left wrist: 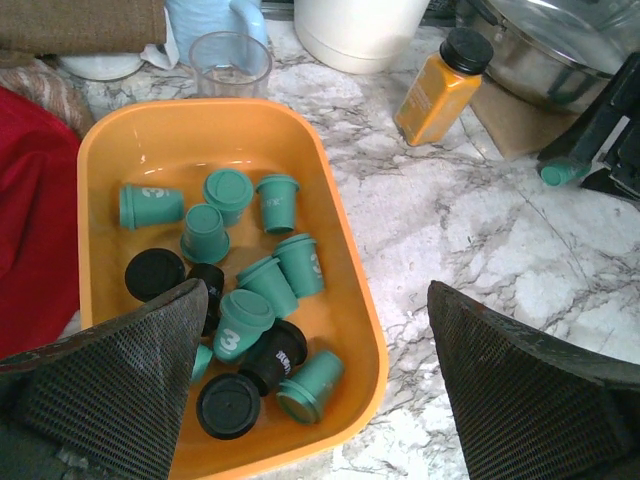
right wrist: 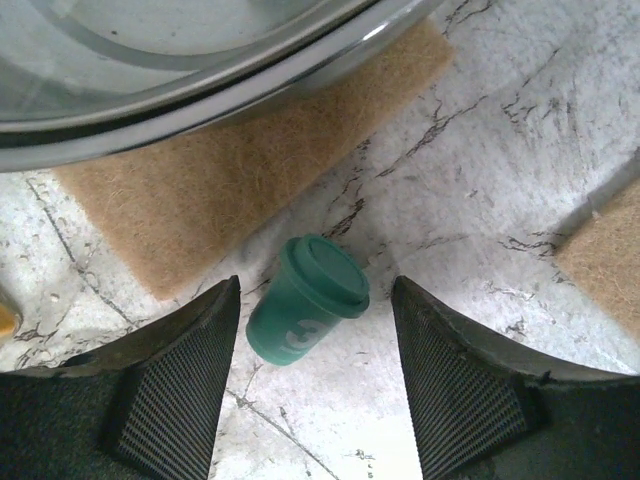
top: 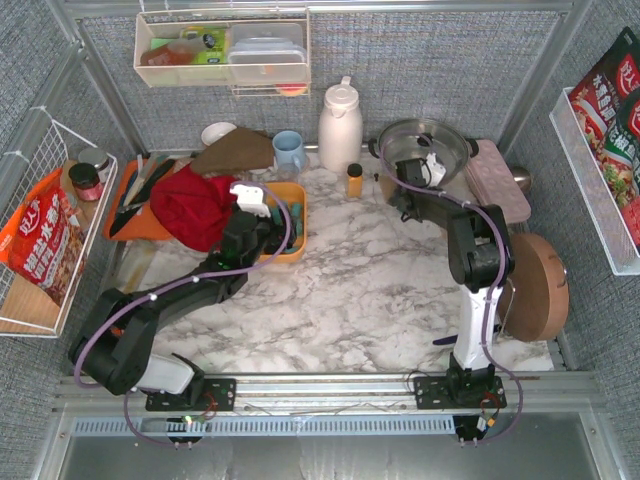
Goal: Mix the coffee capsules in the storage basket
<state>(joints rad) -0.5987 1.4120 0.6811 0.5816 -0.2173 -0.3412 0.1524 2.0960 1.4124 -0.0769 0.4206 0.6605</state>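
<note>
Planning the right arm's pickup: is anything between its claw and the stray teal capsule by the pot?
Nothing visible. The capsule lies on its side on bare marble between the open fingers of the right claw. Toward the storage basket, the amber bottle stands near the path.

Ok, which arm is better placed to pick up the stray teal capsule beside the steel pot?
Right. The right tool straddles the teal cup-shaped capsule lying on the marble, while the left tool hangs open over the orange plastic basket.

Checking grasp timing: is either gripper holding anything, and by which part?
Nothing held: right gripper straddles a teal capsule, not yet clamped; left gripper open.
</note>
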